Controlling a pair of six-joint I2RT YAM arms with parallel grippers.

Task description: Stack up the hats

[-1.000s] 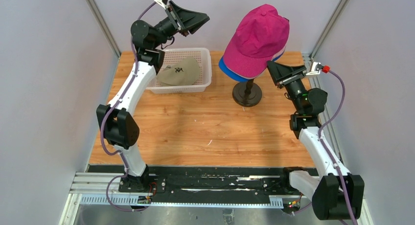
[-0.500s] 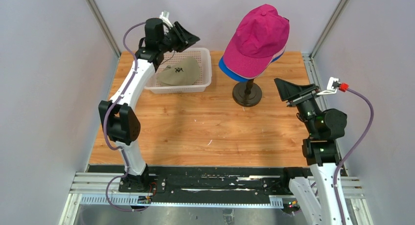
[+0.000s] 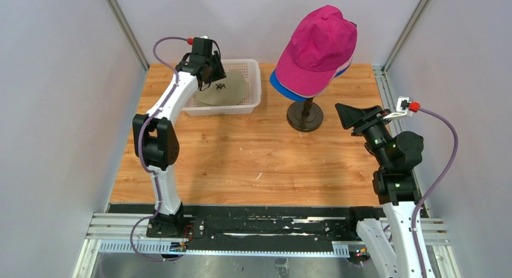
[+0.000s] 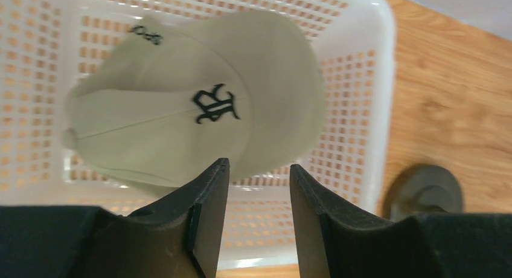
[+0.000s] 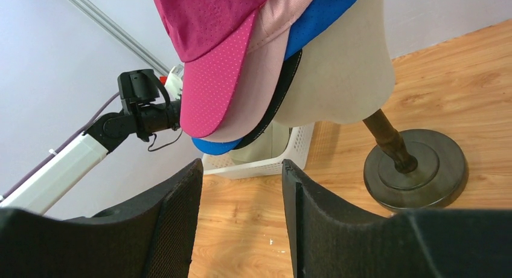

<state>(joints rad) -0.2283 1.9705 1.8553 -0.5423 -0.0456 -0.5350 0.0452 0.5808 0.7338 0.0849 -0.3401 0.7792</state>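
Now the left gripper [image 4: 258,164], half open and empty, hangs over the khaki cap [image 4: 181,127] in the basket [image 4: 379,78]; the right gripper [image 5: 241,164] is half open and empty too

The wooden table [image 3: 241,157] is occupying the middle of the top view, its grain running left to right. A white perforated basket [image 3: 226,108] is sitting flat on it in the upper left of the frame, near the far edge. A dark round stand base [image 3: 305,122] is resting on the wood just right of the basket (near, not touching). Small pale marks [image 3: 258,176] are showing on bare wood near the centre.
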